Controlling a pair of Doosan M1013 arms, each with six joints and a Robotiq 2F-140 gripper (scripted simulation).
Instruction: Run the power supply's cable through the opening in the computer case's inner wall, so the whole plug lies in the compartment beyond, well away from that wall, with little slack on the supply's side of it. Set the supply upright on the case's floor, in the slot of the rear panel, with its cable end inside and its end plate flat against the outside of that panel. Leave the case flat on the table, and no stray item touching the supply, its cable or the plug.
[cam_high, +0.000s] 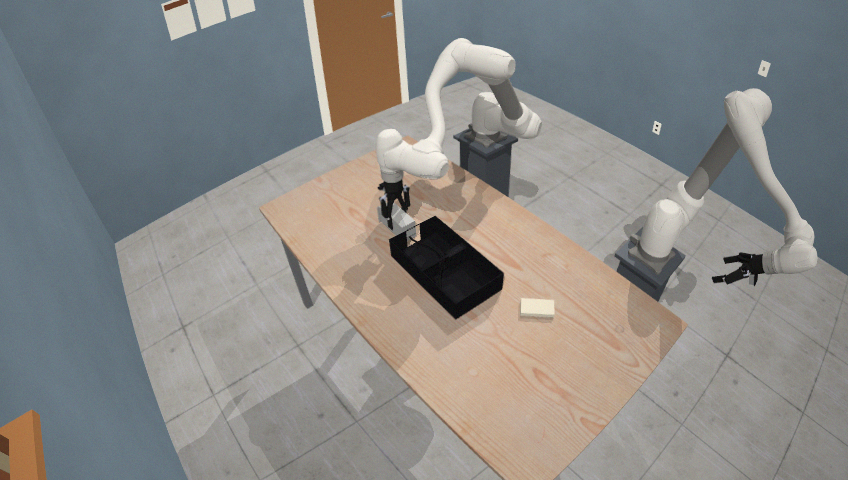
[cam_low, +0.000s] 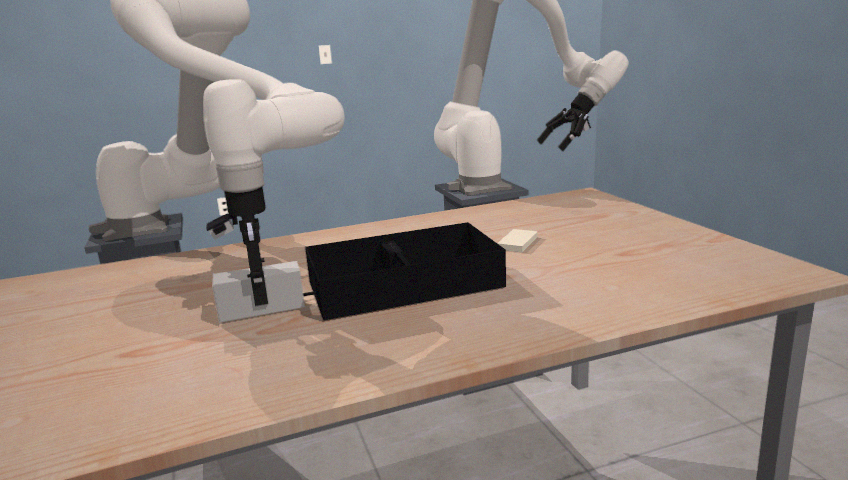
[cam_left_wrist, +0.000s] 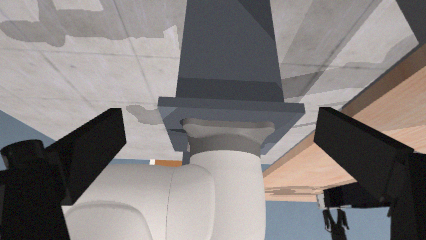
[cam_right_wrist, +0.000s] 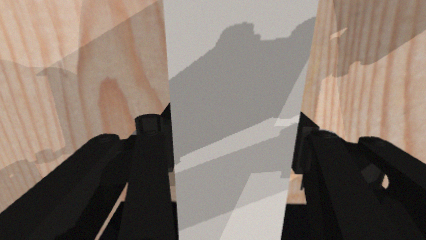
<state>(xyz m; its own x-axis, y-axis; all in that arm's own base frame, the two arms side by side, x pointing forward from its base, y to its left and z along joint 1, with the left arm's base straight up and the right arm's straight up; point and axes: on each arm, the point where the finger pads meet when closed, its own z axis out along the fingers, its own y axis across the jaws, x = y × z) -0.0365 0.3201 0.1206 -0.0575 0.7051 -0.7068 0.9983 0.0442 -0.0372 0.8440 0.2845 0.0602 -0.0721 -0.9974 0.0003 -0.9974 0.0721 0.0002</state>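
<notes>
The light grey power supply (cam_high: 406, 225) (cam_low: 282, 288) (cam_right_wrist: 240, 100) stands upright outside the black case (cam_high: 482, 297) (cam_low: 410, 291), short of its rear panel. My right gripper (cam_high: 397, 217) (cam_low: 259, 291) (cam_right_wrist: 228, 110) points down and is shut on the supply's two broad sides. Whether the supply touches the table is unclear. Its black cable (cam_low: 307, 293) crosses a short gap into the case through the rear panel's slot. Inside, cable, inner-wall opening and plug are hard to make out against black. My left gripper (cam_high: 720, 269) (cam_low: 552, 144) (cam_left_wrist: 220, 125) is open and empty, away from the table.
The case lies flat on the wooden table (cam_high: 565, 386) (cam_low: 654, 285). A cream block (cam_high: 537, 307) (cam_low: 518, 239) lies on the table beyond the case's far end, apart from the supply and the visible cable. The two arm pedestals stand along one long table side.
</notes>
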